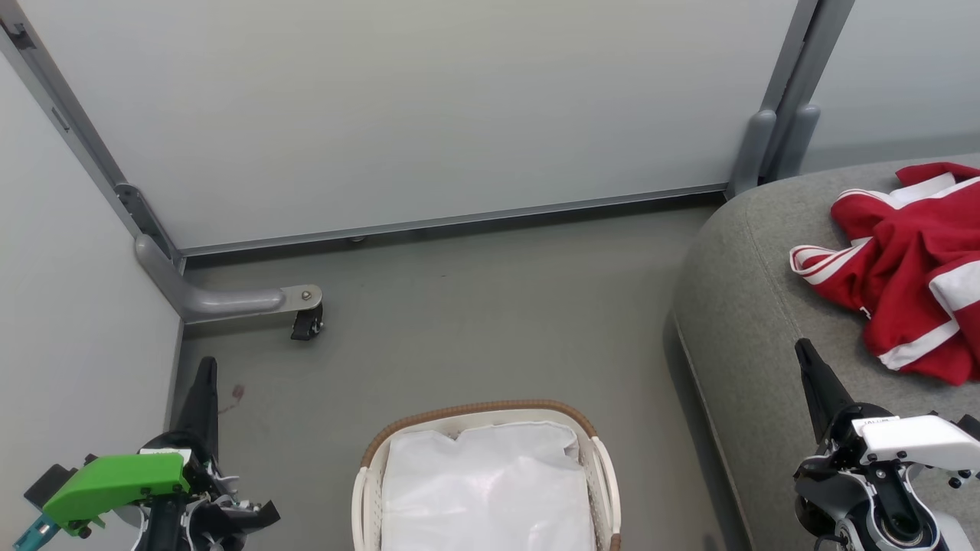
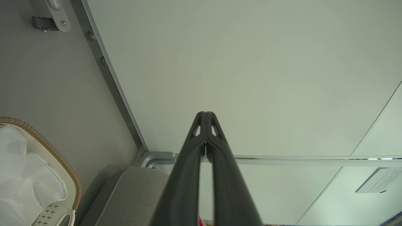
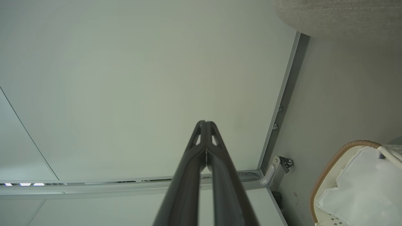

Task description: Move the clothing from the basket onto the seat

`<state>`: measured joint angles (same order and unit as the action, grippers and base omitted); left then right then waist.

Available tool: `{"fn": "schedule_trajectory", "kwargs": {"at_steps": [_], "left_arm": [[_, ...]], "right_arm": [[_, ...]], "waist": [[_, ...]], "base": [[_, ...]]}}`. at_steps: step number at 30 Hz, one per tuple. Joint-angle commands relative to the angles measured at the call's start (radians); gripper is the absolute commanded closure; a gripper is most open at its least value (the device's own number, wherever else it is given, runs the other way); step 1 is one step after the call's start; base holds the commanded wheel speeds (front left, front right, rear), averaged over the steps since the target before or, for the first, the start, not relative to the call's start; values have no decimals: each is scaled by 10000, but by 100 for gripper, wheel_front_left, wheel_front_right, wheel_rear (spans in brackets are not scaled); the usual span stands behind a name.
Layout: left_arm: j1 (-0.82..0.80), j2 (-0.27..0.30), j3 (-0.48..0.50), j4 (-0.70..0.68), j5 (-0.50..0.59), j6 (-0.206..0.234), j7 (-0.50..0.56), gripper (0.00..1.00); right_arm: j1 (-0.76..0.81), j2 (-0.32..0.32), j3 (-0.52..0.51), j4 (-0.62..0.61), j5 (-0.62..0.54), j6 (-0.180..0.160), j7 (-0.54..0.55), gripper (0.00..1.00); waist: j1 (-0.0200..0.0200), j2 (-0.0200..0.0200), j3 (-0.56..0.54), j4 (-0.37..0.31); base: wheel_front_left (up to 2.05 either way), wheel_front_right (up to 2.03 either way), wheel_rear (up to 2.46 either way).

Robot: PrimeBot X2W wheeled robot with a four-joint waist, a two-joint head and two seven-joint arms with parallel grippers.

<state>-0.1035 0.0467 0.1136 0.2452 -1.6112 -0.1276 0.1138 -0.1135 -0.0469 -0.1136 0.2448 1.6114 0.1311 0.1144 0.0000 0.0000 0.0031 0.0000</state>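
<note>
Head view: the basket (image 1: 478, 409) stands on the floor (image 1: 459, 321) and holds its white liner (image 1: 490, 490). The clothing (image 1: 911, 268) lies on the seat (image 1: 750, 306), in from its rounded edge.
Left wrist view: the left gripper (image 2: 205, 114) is pinched closed, gripping nothing.
Right wrist view: the right gripper (image 3: 205, 123) is likewise closed and empty.

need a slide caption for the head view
A red jersey lies on the grey couch; the basket holds its white liner.

Left claw (image 1: 205, 364) and right claw (image 1: 801, 347) sit low at either side, each closed tight and pointing forward.
</note>
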Motion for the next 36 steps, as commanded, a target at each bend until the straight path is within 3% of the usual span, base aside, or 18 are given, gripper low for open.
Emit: {"fn": "schedule_trajectory", "kwargs": {"at_steps": [1,36], "left_arm": [[-108,66,23,-17,-36,-66,38,100],[-108,66,22,-18,-36,-66,37,100]], "right_arm": [[108,-63,-22,-32,32,-7,30,100],[108,-63,-21,-32,32,-7,28,100]], "waist": [[0,0,0,0],[0,0,0,0]], "base": [[0,0,0],[0,0,0]]}}
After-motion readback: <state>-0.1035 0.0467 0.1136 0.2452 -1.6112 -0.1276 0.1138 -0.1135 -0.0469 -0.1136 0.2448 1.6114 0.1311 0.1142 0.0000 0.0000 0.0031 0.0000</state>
